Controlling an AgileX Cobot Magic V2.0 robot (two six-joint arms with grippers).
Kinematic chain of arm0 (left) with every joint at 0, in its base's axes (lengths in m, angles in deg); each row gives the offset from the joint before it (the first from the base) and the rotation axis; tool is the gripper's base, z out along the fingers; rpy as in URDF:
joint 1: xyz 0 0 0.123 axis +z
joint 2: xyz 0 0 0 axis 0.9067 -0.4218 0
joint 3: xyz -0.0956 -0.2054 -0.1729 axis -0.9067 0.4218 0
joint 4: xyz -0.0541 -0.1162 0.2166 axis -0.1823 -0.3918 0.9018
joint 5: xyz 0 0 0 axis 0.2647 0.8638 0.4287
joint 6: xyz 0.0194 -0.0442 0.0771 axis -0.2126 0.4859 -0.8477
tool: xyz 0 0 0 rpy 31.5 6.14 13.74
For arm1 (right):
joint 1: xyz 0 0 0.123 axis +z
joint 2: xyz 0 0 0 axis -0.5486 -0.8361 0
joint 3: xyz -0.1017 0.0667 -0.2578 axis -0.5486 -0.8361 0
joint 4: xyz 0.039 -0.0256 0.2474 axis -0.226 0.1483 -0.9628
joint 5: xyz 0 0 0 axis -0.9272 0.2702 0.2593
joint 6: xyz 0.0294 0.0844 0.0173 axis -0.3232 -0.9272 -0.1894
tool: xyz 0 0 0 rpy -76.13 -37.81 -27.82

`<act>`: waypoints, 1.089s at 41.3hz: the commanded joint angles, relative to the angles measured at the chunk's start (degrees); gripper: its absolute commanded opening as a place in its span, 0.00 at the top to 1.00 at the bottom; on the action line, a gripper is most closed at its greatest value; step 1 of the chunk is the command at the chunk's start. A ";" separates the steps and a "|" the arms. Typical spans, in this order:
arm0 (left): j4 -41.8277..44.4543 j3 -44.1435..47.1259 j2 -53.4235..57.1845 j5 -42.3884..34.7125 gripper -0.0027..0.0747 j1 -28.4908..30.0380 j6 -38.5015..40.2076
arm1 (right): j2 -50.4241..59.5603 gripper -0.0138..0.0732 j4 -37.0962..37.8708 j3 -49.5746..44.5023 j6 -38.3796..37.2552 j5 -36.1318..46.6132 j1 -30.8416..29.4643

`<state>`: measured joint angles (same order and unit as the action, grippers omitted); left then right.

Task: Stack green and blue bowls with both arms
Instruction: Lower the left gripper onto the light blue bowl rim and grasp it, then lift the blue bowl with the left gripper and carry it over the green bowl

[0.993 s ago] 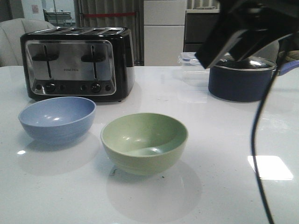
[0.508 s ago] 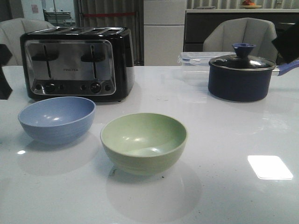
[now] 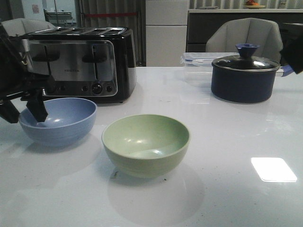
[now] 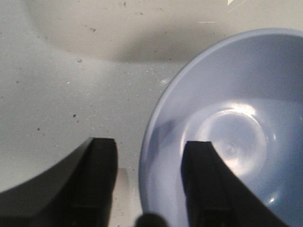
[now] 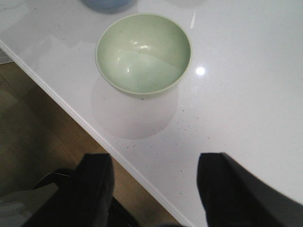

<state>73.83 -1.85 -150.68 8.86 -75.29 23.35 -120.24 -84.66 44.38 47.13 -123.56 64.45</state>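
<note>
The blue bowl (image 3: 59, 120) sits on the white table at the left, in front of the toaster. The green bowl (image 3: 146, 144) sits right of it, nearer the front. My left gripper (image 3: 23, 112) is open and straddles the blue bowl's left rim. In the left wrist view, one of the left gripper's (image 4: 149, 144) fingers is inside the blue bowl (image 4: 227, 142) and the other is outside. My right gripper (image 5: 156, 158) is open and empty, high above the table's edge, looking down on the green bowl (image 5: 142, 52). Only a black part of the right arm (image 3: 293, 52) shows in the front view.
A black and chrome toaster (image 3: 78, 64) stands right behind the blue bowl. A dark navy pot with a glass lid (image 3: 245, 78) and a clear box (image 3: 196, 64) stand at the back right. The table's edge (image 5: 71, 113) and the wooden floor show in the right wrist view.
My left arm has come in from the left and lowered its open gripper over the blue bowl's rim. The right arm has pulled back to the right edge.
</note>
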 commanded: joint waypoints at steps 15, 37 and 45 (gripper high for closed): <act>-0.89 -2.00 8.05 -0.41 0.84 -1.08 -0.28 | 0.27 0.27 -0.40 1.63 0.68 3.19 -0.05; -2.56 -5.66 16.84 8.16 0.84 -17.94 -3.24 | 0.27 0.27 -0.40 1.63 0.68 3.19 -0.05; -2.69 -7.49 13.80 6.62 0.84 -22.44 -3.24 | 0.27 0.27 -0.40 1.63 0.68 3.19 -0.05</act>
<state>72.13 -6.88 -137.61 18.94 -96.27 20.19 -120.24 -84.66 44.38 47.21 -123.56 64.45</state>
